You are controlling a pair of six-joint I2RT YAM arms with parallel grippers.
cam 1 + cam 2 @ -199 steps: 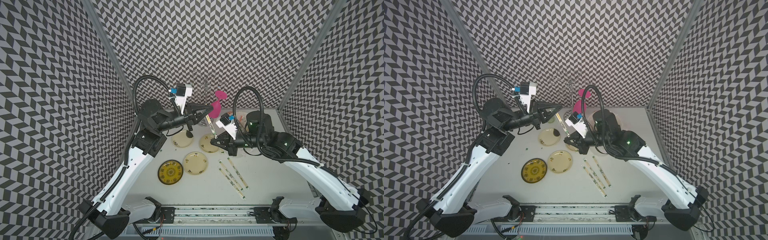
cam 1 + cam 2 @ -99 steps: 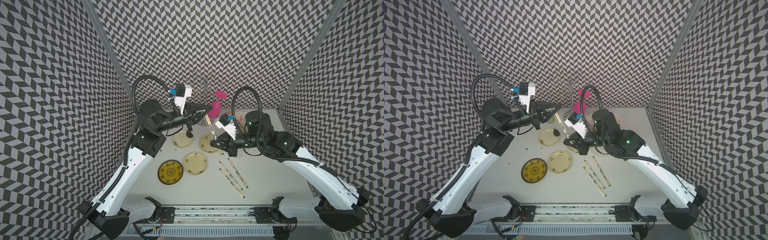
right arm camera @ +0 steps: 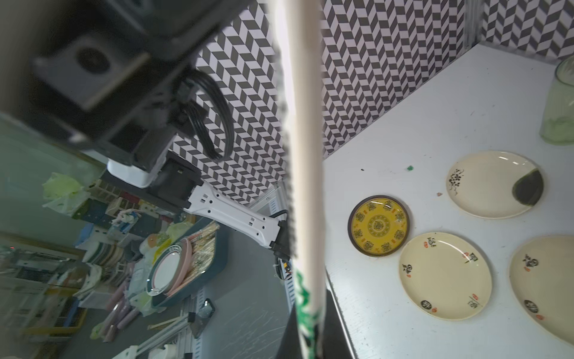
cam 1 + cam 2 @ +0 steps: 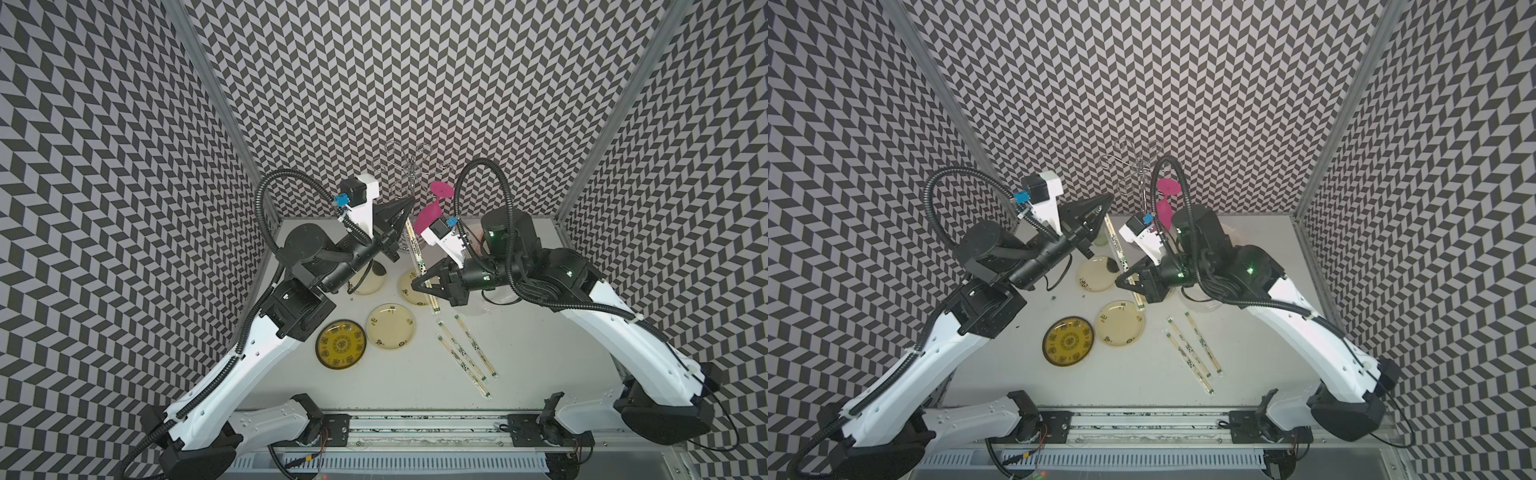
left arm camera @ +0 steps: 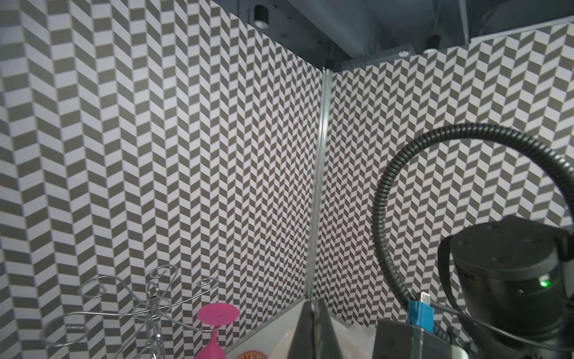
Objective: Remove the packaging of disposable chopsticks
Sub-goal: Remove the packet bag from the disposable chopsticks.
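at the near side of the desk (image 4: 540,353) three pairs of disposable chopsticks (image 4: 462,365) lie in their packaging (image 4: 1190,363), beside a yellow plate (image 4: 340,349) and cream plates (image 4: 390,332) with small signs i cannot read. further back the right pincer (image 4: 414,284) is clamped on a slanted fourth pair (image 4: 417,253); the left pincer (image 4: 411,201) is near its upper end.

The pale desk (image 4: 395,386) carries a yellow plate (image 4: 340,343) near left, three cream plates (image 4: 390,327) beside and beyond it, and three wrapped chopstick pairs (image 4: 463,358) lying near right.
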